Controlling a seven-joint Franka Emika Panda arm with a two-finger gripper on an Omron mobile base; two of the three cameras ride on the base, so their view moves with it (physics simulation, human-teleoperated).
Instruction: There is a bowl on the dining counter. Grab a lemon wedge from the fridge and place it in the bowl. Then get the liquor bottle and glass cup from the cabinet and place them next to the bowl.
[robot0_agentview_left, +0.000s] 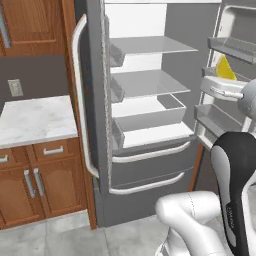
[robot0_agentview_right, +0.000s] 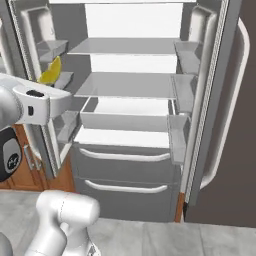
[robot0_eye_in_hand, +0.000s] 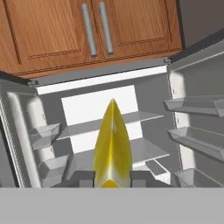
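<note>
Clamped between my gripper's (robot0_eye_in_hand: 112, 180) fingertips, the lemon wedge (robot0_eye_in_hand: 112, 146) stands upright before the open fridge (robot0_eye_in_hand: 100, 109); wooden cabinets (robot0_eye_in_hand: 87, 30) above, marble counter (robot0_agentview_left: 35, 120) alongside.

Fridge (robot0_agentview_left: 150, 100) stands open at frame centre, white shelves (robot0_agentview_right: 125, 84) bare; marble countertop (robot0_agentview_left: 35, 120) seen at left, on wooden cabinets (robot0_agentview_left: 30, 180).

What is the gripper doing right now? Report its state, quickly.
Gripper: jaws closed on the small yellow lemon wedge, held up in front of the open grey French-door fridge.
</note>
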